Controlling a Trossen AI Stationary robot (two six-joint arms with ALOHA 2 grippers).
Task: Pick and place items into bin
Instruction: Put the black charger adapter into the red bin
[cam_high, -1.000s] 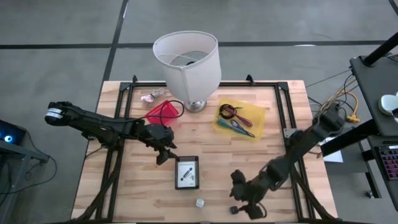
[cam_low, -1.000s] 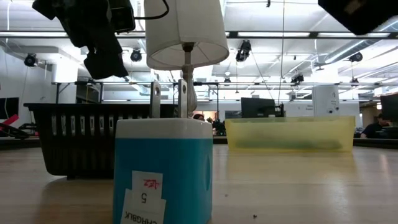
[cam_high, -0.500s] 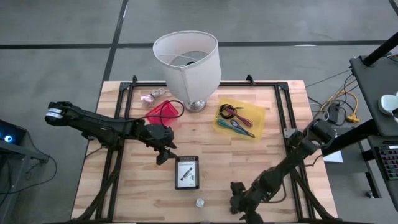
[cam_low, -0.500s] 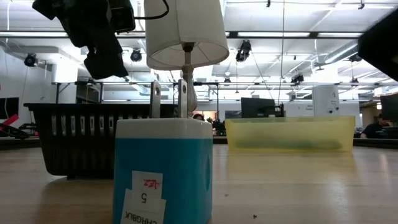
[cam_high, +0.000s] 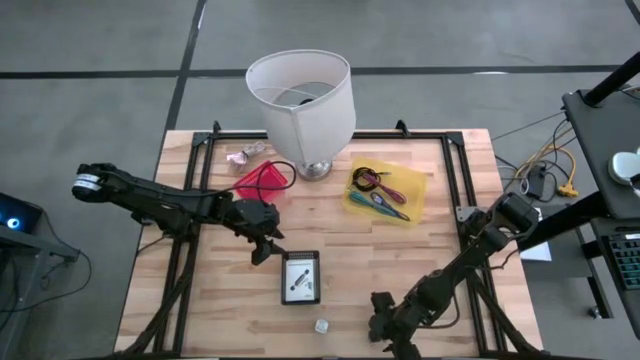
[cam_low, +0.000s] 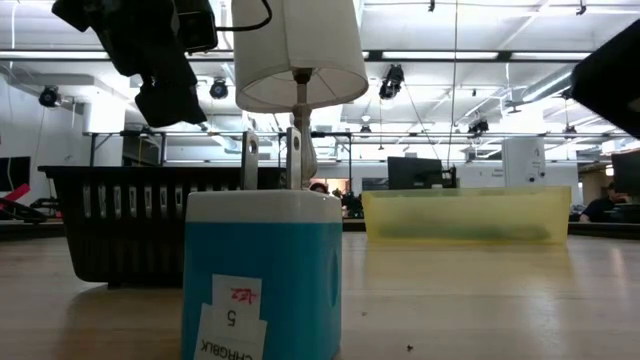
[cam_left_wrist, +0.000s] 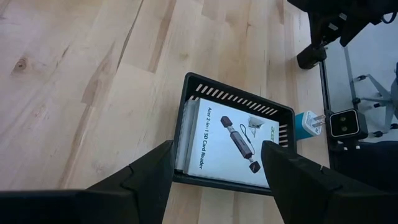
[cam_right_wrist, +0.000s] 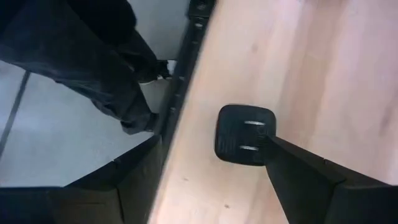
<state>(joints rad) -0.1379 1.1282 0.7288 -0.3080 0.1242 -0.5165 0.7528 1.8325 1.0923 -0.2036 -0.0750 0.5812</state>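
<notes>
A black plug cube (cam_right_wrist: 244, 134) lies prongs up on the wood by the table's near edge. My right gripper (cam_right_wrist: 211, 143) (cam_high: 383, 325) stands open low over it, one finger on either side. A black bin (cam_high: 300, 277) (cam_left_wrist: 233, 140) in the table's middle holds a white printed card (cam_left_wrist: 227, 143). My left gripper (cam_high: 262, 245) (cam_left_wrist: 217, 149) hangs open above the table just left of the bin, with nothing between its fingers. A white and blue plug cube (cam_high: 322, 326) (cam_low: 262, 275) stands near the front edge. My right gripper slants down from the table's right side. One fingertip (cam_right_wrist: 273, 146) stands at the black plug cube's edge (cam_right_wrist: 264, 134); whether it touches, I cannot tell. The other finger is well clear. The cube rests flat on the table.
A large white lampshade (cam_high: 300, 105) stands at the back. A yellow tray (cam_high: 388, 190) at back right holds a coiled cable and coloured sticks. A red piece (cam_high: 260, 182) and a pink wrapper (cam_high: 245, 153) lie at back left. Black frame rails (cam_high: 470, 250) run along the table's sides.
My right gripper has sunk and gone a little toward the table's near-left, coming down over the black plug cube, which now shows only between its fingers. The cube has stayed where it was.
</notes>
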